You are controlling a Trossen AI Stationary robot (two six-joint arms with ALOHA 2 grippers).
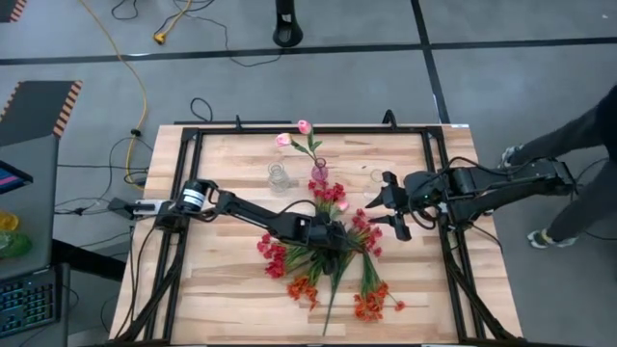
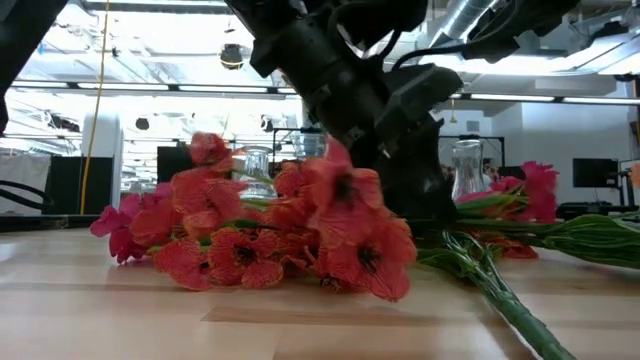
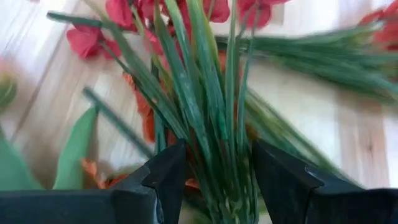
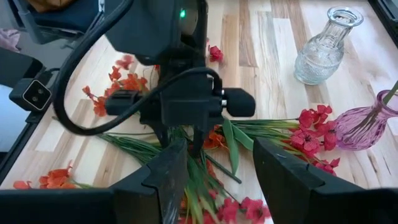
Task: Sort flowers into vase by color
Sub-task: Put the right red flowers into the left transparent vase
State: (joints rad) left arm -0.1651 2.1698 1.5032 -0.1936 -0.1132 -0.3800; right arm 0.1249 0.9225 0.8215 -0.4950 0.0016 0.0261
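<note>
From above, the flowers [image 1: 328, 253] lie in a loose heap at the middle of the wooden table [image 1: 222, 289], stems crossing where the left gripper [image 1: 337, 237] has reached in; red blossoms fan toward the far side and left, orange ones toward the near edge. The right gripper [image 1: 386, 204] hangs just beside the heap on its right, fingers spread and holding nothing, so the left arm is plainly the nearer. Behind the heap stand a clear vase [image 1: 279, 176], a purple vase [image 1: 319, 173] already bearing 2 pale pink blooms, and a third clear vase [image 1: 378, 179] near the right gripper. At table height, the left arm's dark body drops into the pile behind a mound of red blossoms [image 2: 300, 235], and green stems [image 2: 520, 260] run off low along the tabletop. The left wrist camera gives the relation that matters: a bundle of green stems [image 3: 214, 124] runs straight away from the gripper between its 2 fingers [image 3: 168, 177], which are parted and not yet closed on them; the long axis lies along the reach, blossoms at the far end. From the right wrist camera, the left gripper [image 4: 180, 134] stands over the stem crossing, with the clear vase [image 4: 323, 46] and purple vase [image 4: 367, 124] well apart from it.
</note>
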